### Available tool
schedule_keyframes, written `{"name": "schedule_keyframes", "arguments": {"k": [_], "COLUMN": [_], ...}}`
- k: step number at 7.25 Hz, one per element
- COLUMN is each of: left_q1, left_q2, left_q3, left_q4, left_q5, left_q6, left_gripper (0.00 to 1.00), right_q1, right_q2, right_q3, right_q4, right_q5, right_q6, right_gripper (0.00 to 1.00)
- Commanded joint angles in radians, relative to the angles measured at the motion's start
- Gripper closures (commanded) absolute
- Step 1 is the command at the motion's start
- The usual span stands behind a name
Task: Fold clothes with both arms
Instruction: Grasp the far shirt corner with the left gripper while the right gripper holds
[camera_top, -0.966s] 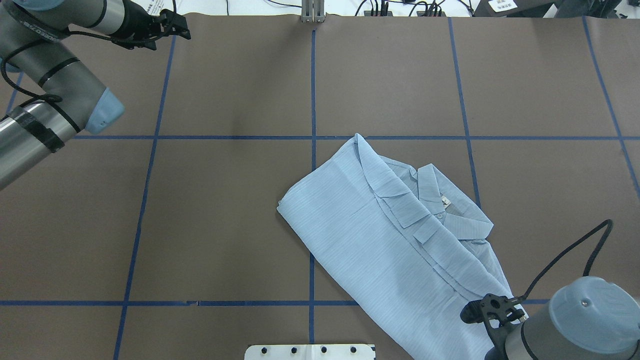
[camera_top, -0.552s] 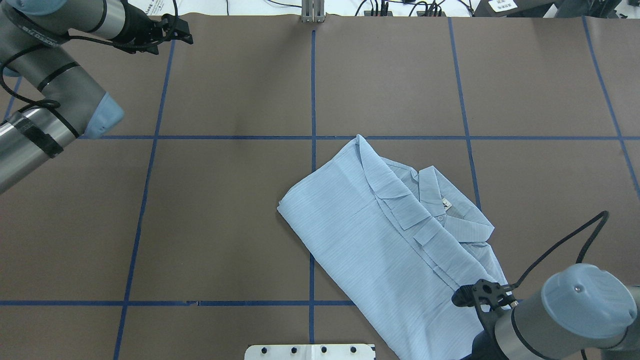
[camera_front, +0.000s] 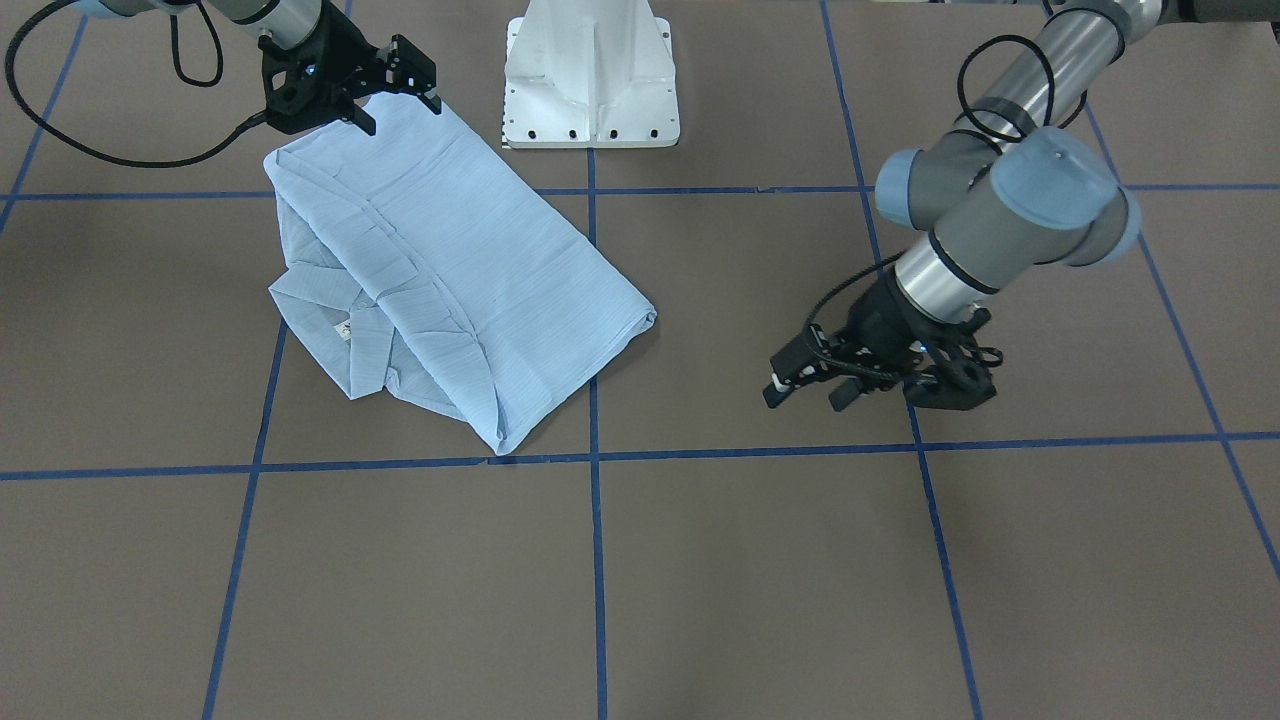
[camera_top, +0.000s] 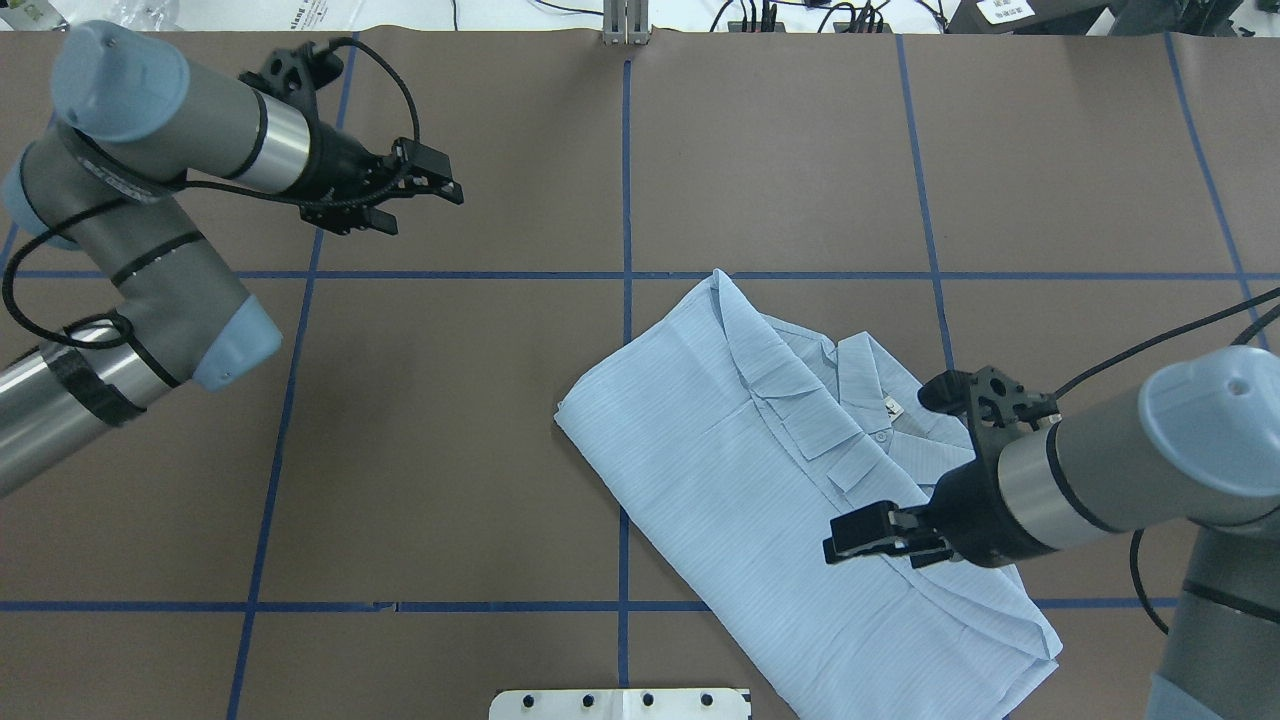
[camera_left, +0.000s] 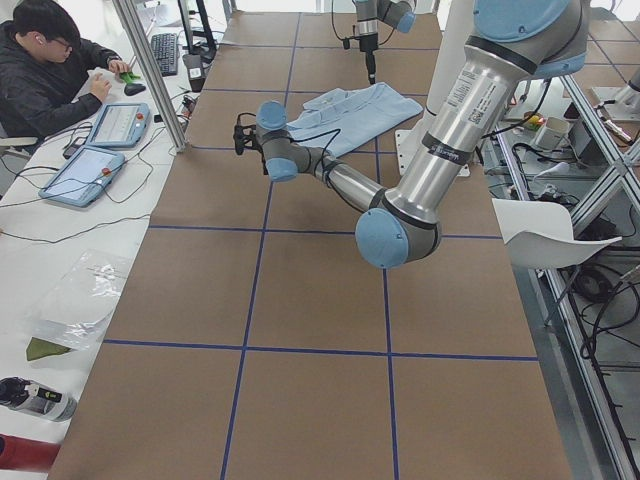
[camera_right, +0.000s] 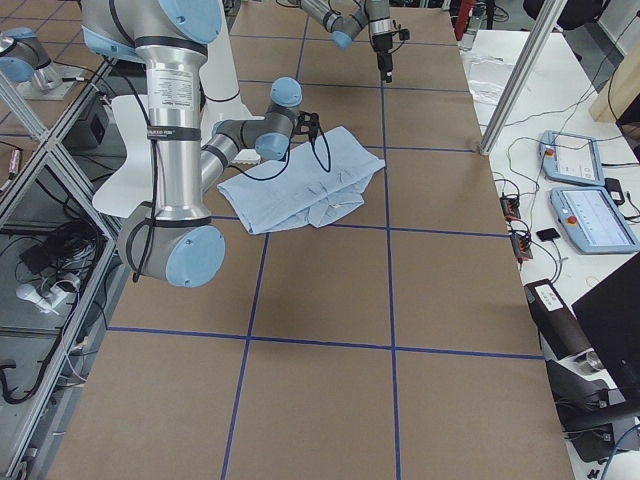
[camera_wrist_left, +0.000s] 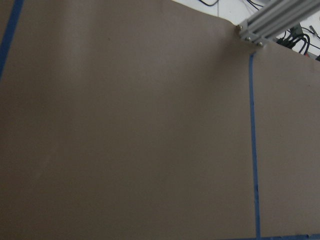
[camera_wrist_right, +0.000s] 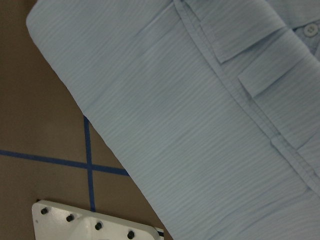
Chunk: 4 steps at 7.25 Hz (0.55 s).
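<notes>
The pale light-blue shirt (camera_top: 720, 470) lies folded into a long diagonal strip right of the table's centre, collar and buttoned placket facing up. It also shows in the front view (camera_front: 470, 270) and fills the right wrist view (camera_wrist_right: 190, 135). My right gripper (camera_top: 852, 540) hovers open and empty over the placket side of the shirt; in the front view (camera_front: 400, 112) it sits above the shirt's end nearest the robot. My left gripper (camera_top: 425, 200) is open and empty over bare table at the far left, well away from the shirt; it also shows in the front view (camera_front: 805, 397).
The white pedestal base (camera_front: 590, 90) stands at the robot's edge close to the shirt's near end. Blue tape lines (camera_top: 626, 200) grid the brown table. An aluminium post (camera_top: 626, 25) stands at the far edge. An operator (camera_left: 50, 70) sits beyond it.
My left arm has swung in from the far-left corner toward the table's middle. My right arm has moved from the shirt's near right corner to over its placket.
</notes>
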Motion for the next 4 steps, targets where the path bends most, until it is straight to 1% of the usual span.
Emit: {"name": "schedule_keyframes", "arguments": {"k": [1, 2, 3, 4], "left_q1": [0.174, 0.248, 0.322, 0.382], "left_q2": [0.021, 0.019, 0.017, 0.017], "left_q3": [-0.087, -0.099, -0.092, -0.084], "left_q4": [0.017, 0.025, 0.029, 0.041], "left_q5": [0.086, 0.162, 0.233, 0.299], "left_q6": [-0.231, -0.313, -0.336, -0.343], "left_gripper": [0.02, 0.03, 0.04, 0.07], "right_q1": [0.123, 0.161, 0.168, 0.171], "right_q2": [0.031, 0.046, 0.058, 0.08], "right_q3": [-0.004, -0.002, -0.013, -0.03], "right_q4": [0.0, 0.0, 0.0, 0.0], "right_q5": [0.0, 0.003, 0.002, 0.0], "right_q6": [-0.006, -0.006, -0.006, -0.006], "right_gripper": [0.0, 0.0, 0.0, 0.0]}}
